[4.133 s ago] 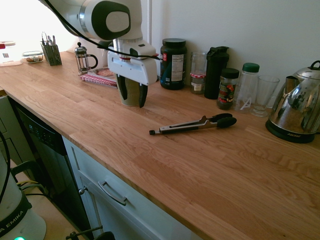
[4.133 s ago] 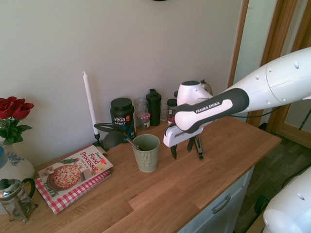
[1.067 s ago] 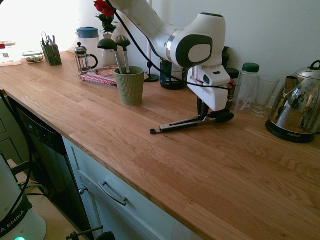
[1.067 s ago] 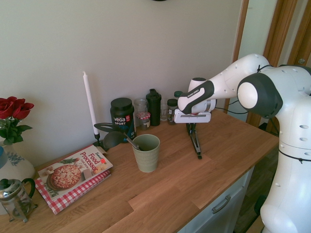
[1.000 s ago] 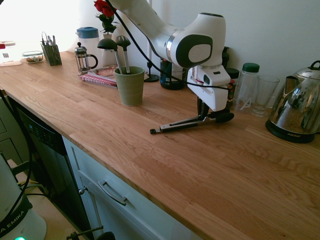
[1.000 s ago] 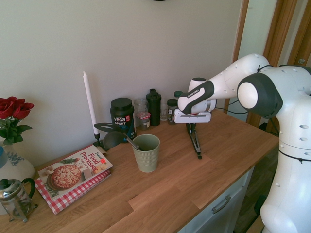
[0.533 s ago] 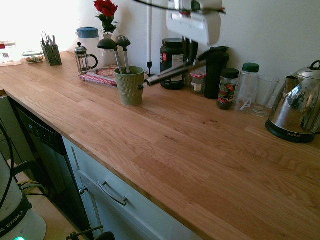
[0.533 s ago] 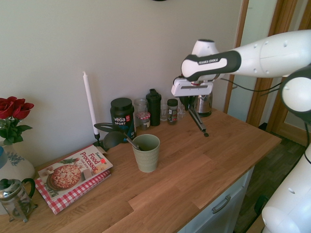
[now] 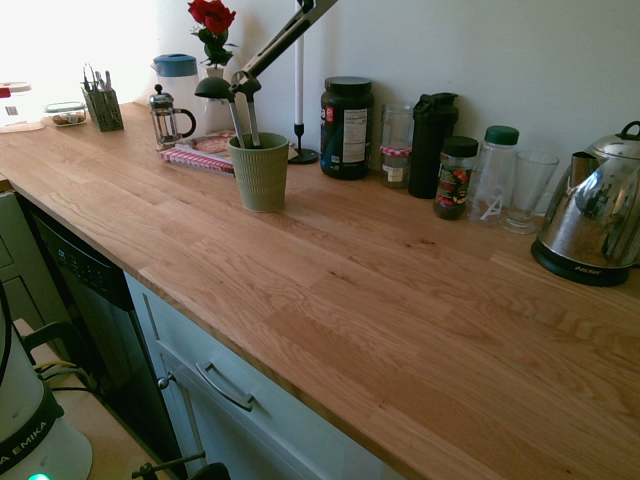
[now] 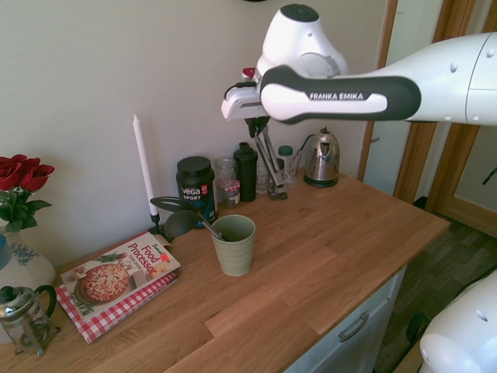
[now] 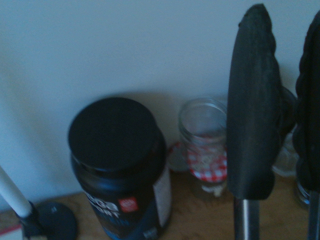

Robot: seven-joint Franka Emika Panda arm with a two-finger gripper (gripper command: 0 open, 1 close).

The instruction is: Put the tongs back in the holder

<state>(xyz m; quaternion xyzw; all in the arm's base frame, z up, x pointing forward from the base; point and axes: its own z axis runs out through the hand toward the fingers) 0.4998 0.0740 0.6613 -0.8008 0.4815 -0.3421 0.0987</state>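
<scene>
Metal and make: the tongs (image 10: 269,168) are slim steel with black tips, judged stiff, light, slick along the shafts.
Best hold: near the tipped end, as now, so the long tail hangs free.
End effector (image 10: 256,124): clamped on the tongs.
Tongs, position: in the air, slanting down from the end effector, tab end lowest.
Holder (image 10: 234,245): on the counter (image 10: 342,241), below and to one side, apart from the tongs, with two ladles (image 9: 230,88) inside.
</scene>
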